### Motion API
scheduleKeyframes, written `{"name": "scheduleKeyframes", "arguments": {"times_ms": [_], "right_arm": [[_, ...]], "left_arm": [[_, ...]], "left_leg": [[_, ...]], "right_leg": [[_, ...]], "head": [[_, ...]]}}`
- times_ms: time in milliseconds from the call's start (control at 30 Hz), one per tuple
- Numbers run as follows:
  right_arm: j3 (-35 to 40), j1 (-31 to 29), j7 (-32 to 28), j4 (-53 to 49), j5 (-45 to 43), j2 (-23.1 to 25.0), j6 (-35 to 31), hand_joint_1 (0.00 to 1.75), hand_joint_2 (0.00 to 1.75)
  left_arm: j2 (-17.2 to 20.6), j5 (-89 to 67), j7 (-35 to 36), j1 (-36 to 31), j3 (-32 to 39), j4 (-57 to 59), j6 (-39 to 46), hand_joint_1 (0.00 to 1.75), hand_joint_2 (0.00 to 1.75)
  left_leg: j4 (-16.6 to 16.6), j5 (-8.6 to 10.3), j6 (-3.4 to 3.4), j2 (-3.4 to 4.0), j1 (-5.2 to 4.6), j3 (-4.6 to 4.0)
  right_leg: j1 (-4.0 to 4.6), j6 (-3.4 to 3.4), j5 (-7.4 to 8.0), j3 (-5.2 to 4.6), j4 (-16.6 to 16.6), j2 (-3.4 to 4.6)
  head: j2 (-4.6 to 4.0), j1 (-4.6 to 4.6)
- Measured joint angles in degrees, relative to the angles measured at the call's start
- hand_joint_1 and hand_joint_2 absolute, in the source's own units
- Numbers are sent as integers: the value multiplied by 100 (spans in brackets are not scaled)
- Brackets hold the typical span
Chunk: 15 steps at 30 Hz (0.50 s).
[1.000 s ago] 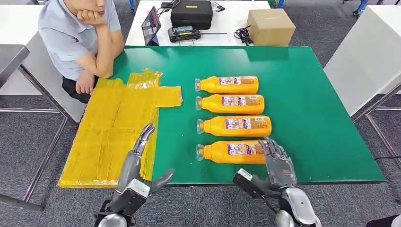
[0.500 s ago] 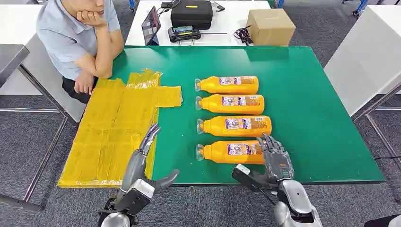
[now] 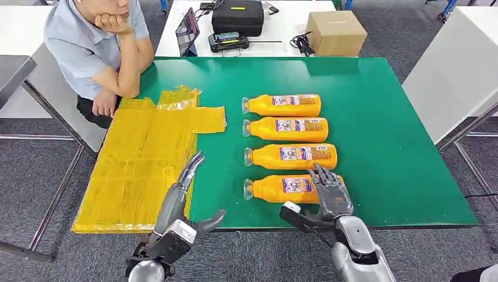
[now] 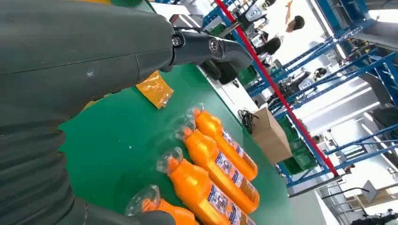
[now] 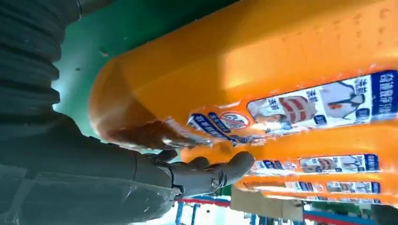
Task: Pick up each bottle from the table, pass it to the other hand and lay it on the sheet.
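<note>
Four orange bottles lie side by side on the green table (image 3: 382,117), right of the yellow sheet (image 3: 141,158)

Left hand (image 3: 182,200): fingers spread, holding nothing, over the sheet's near right edge. Nearest bottle (image 3: 279,189): flat on the table, cap toward the sheet. Right hand (image 3: 329,197): fingers apart, laid over that bottle's base end, not clasped round it

Bottles (image 3: 285,147) in row on table (image 3: 399,153), right of sheet (image 3: 144,158).
</note>
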Motion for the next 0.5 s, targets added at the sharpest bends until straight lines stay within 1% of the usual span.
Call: {"name": "scheduleKeyframes", "arguments": {"times_ms": [167,500], "right_arm": [[64,-229,0,307,-50,-22,-9,0,175],[236,-463,107,652,94,-46,-70,0,175]], "left_arm": [[13,-2,0,-59,-62,66,-13,0,175],[33,-2,0,-114,-129,142,-7,0,175]], "left_leg": [[0,0,0,1,0,2],[0,0,0,6,1,15]], "right_leg": [[0,0,0,0,0,0],[1,0,1,12,0,6]], "head": [[0,-2],[0,-2]]}}
